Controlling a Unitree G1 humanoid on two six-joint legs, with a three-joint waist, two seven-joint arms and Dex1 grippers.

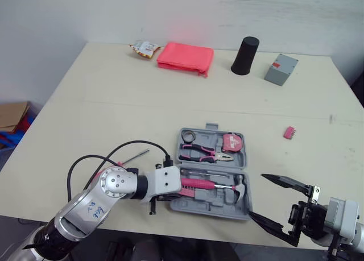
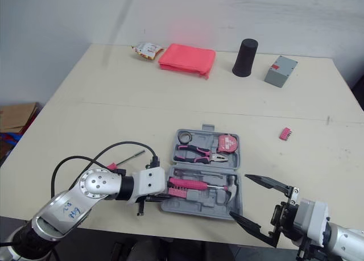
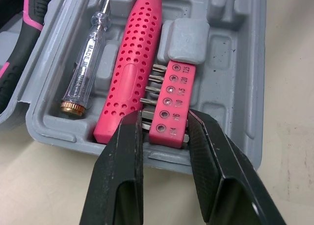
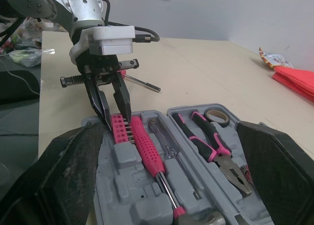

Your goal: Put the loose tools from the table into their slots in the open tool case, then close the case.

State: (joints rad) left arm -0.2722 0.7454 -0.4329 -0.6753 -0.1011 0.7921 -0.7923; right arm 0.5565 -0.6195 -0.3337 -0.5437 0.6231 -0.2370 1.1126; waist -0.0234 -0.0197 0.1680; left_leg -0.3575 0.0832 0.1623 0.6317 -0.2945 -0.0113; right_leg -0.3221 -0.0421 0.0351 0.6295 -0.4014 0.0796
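Table (image 1: 114,90) carries the open case (image 3: 240,48) at lower centre of the eye views, both halves flat so every slot faces up. L gripper (image 3: 164,116) sits at the case's lower-left corner, fingers (image 3: 122,176) pinching the near end of the pink bit holder (image 3: 169,105). The holder lies flat in its recess beside the hammer (image 1: 199,183) handle, so the grip is prob. only there to seat it, and letting go looks like the next step. Coming in over the case edge keeps the fingers out of neighbouring slots. R gripper (image 1: 257,195) hovers off the case's lower-right corner, fingers spread wide w/ nothing btw them; it's parked clear, likely waiting for the lid or the right-side item. Pliers (image 1: 199,153) and tester (image 3: 88,58) are in their slots. Not yet packed: screwdriver (image 1: 136,156) on the table just left of the case, by the L arm's cable, and loose bits (image 1: 289,132) at right of the case, nearer the R arm. Case can't close properly till both are in.
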